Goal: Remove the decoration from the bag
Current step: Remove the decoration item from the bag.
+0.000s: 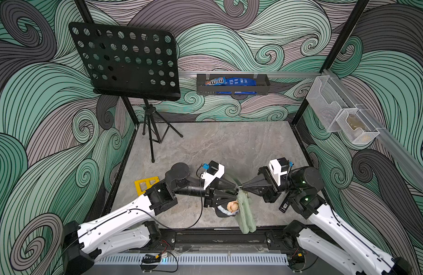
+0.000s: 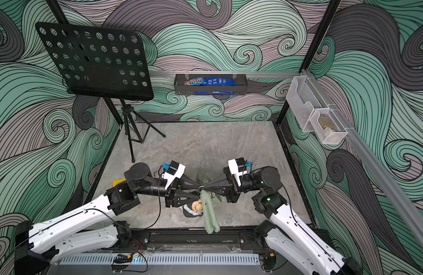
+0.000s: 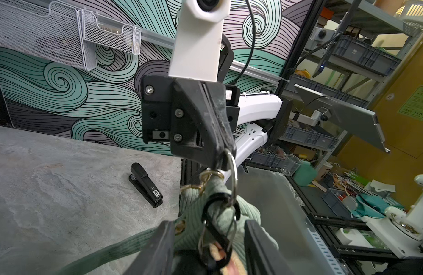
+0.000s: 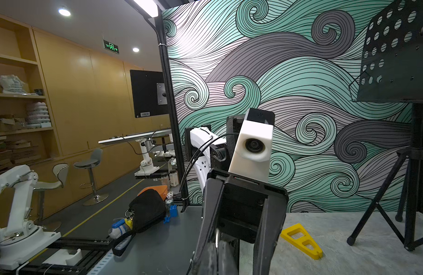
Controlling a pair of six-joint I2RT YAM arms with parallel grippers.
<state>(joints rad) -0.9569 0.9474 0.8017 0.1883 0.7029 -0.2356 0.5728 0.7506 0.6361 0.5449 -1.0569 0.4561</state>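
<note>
the right gripper (image 1: 241, 188) is clenched on a metal ring (image 3: 234, 171); in the left wrist view its two black fingers press flat together with the ring pinched at their tip. the sage-green corduroy bag (image 1: 247, 214) hangs from that ring, directly under the gripper tip, its gold clasp (image 3: 207, 177) just beside the ring. in both top views the bag droops toward the front edge of the grey stone-look table (image 1: 217, 147), near the middle of that edge.

the left gripper (image 1: 235, 190) faces the right one tip to tip, just beside it. its jaws stand apart, one on each side of the bag's upper end, and a black loop (image 3: 211, 201) threaded on the ring sits between them. whether the fingers touch the fabric cannot be told.

the decoration, a small doll with a tan hat (image 1: 232, 206), hangs against the bag's left side, just under the left gripper.

the bag's strap (image 3: 110, 252) trails away low past the left fingers.
</note>
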